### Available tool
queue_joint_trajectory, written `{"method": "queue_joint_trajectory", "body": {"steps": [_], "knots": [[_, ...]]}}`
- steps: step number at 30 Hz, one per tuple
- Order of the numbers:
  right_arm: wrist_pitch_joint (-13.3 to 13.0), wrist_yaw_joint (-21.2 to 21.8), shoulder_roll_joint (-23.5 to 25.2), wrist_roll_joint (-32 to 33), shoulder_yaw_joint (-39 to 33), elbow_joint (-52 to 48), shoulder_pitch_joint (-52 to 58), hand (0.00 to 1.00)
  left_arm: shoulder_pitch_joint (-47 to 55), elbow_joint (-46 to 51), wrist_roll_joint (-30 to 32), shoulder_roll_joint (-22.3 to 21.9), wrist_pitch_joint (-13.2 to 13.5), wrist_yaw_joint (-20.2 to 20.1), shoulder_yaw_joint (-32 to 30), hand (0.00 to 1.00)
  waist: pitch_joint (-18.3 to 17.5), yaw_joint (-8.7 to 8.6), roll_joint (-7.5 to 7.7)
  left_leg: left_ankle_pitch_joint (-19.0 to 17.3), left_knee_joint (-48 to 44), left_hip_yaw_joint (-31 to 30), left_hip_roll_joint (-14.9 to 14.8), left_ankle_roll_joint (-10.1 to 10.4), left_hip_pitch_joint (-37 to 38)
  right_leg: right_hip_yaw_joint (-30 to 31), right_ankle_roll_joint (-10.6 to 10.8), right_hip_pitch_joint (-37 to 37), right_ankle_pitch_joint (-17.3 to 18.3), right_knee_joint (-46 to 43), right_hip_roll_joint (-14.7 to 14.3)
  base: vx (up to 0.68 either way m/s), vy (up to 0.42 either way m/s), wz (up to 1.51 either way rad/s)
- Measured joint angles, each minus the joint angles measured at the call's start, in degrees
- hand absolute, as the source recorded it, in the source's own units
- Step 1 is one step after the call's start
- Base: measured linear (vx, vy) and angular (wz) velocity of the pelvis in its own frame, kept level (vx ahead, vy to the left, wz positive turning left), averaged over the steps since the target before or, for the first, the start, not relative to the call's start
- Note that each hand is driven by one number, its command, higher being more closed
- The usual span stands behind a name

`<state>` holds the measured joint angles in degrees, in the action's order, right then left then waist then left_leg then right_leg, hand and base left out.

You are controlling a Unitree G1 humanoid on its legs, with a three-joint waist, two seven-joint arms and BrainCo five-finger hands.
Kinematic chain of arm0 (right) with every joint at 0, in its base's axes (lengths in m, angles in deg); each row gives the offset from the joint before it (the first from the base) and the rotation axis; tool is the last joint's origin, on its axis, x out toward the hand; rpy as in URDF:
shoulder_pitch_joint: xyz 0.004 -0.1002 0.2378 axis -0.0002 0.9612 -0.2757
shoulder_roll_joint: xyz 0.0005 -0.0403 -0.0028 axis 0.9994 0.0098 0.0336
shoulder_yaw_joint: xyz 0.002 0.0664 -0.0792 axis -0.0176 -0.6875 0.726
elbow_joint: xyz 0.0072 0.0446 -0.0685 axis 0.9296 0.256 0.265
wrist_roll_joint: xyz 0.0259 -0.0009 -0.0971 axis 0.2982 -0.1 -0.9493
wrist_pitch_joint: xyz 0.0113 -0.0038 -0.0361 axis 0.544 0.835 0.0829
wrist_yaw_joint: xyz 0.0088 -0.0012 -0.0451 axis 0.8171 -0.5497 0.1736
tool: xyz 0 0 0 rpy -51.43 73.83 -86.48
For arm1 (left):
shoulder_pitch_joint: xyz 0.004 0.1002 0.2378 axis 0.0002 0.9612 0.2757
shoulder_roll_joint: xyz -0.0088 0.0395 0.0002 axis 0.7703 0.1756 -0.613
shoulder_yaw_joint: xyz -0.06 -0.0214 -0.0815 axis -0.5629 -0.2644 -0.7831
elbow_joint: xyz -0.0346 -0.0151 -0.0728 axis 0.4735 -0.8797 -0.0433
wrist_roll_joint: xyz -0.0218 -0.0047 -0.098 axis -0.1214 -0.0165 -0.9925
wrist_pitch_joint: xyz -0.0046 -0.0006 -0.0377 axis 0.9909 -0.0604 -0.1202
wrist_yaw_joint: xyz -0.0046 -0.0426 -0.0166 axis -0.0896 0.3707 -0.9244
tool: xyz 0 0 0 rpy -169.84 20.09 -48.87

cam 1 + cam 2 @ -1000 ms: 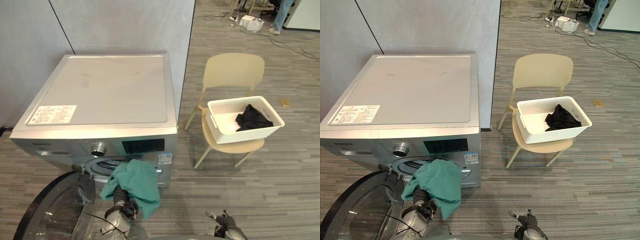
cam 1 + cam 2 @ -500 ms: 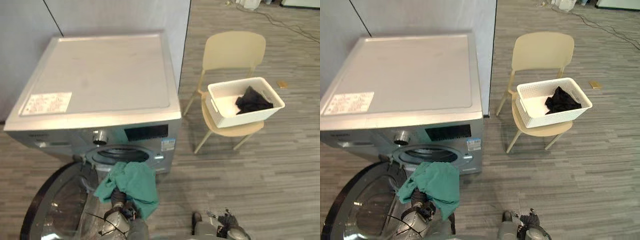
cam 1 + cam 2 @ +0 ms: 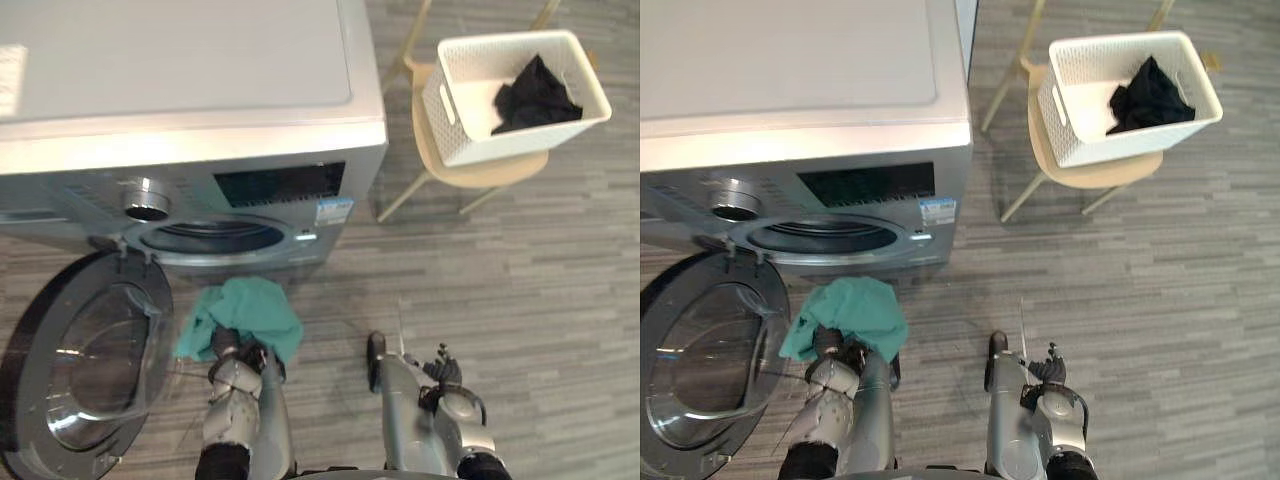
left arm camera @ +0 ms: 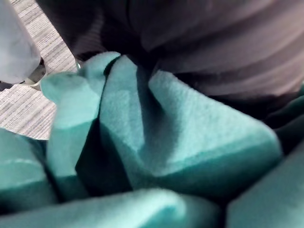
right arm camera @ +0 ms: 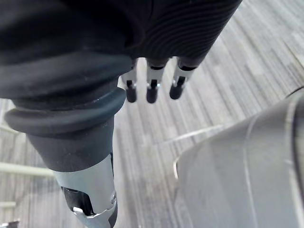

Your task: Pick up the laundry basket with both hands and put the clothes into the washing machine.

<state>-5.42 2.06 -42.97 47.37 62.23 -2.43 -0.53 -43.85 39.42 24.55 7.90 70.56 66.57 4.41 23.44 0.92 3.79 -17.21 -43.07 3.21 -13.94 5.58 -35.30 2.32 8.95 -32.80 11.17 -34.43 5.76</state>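
Teal cloth (image 3: 250, 310) draped over your left hand (image 3: 232, 352), grip closed on it, below the washing machine (image 3: 190, 90)'s open drum (image 3: 212, 237): lift it well past the rim, right hand (image 3: 440, 372) hanging slack-fingered, black garment (image 3: 538, 92) waiting in the laundry basket (image 3: 452, 110).

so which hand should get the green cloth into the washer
Left. The left hand carries the cloth just in front of the open washer drum; the right hand hangs empty, farther from it.

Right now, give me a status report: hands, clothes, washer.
Left hand shut on green cloth, before open drum. Right hand open, idle. Black garment in basket on chair.
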Motion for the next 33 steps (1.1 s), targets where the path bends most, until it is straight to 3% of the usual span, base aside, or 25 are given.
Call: {"method": "queue_joint_trajectory", "body": {"steps": [7,15,23,29,30,33], "knots": [[-2.0,-2.4,-0.4,3.6,-0.6,-2.5,-4.3,0.0,-17.0,-8.5,-6.9,3.9,2.4,4.1,-5.5,1.0,4.2,-0.03,1.53,-1.8,-8.5,-1.6,-2.3,0.1,-11.3,0.5,-0.4,-11.6,1.5,-8.4,-1.8,-0.05,-0.037,-0.14],[-2.5,-3.2,-0.8,5.8,-1.1,-5.9,-4.5,0.0,-32.5,-14.4,-10.5,15.8,1.1,4.3,-9.1,1.0,6.6,-0.17,3.29,-1.7,-12.9,-4.1,-5.2,0.1,-23.5,-0.5,-1.0,-21.2,-0.8,-8.5,-5.0,0.0,-0.016,-0.18],[-5.3,-2.9,-0.8,8.2,-2.0,-8.3,-1.7,0.0,-53.7,-14.9,-10.5,29.6,-0.7,3.9,-1.2,1.0,7.1,-0.11,3.48,-1.5,-13.7,-6.9,-5.0,0.3,-29.4,-2.9,-1.1,-24.6,-1.4,-7.3,-5.6,0.05,0.039,0.01],[-6.2,-1.3,-0.8,9.7,-2.3,-6.9,-0.2,0.0,-69.1,-16.8,-10.2,35.2,-0.2,1.9,8.2,1.0,7.1,-0.05,3.48,-0.9,-12.9,-7.6,-4.6,0.5,-30.5,-3.9,-1.2,-24.8,-1.5,-6.3,-5.5,0.04,0.038,0.05],[-6.4,-0.8,-0.8,10.4,-2.6,-6.7,0.3,0.0,-69.4,-17.4,-10.2,36.6,-0.1,1.3,10.0,0.0,7.1,0.18,3.48,-0.8,-12.7,-7.6,-4.4,0.7,-30.7,-3.9,-1.2,-25.3,-1.5,-6.3,-5.5,0.04,0.03,0.04],[-6.4,-0.5,-1.0,11.2,-3.2,-5.6,0.4,0.0,-73.1,-19.6,-10.0,38.6,-0.8,0.5,14.5,0.0,7.1,0.49,3.48,-0.2,-12.4,-7.8,-4.1,1.0,-31.6,-4.1,-1.4,-26.2,-1.6,-6.4,-5.4,0.03,0.019,0.03]]}}
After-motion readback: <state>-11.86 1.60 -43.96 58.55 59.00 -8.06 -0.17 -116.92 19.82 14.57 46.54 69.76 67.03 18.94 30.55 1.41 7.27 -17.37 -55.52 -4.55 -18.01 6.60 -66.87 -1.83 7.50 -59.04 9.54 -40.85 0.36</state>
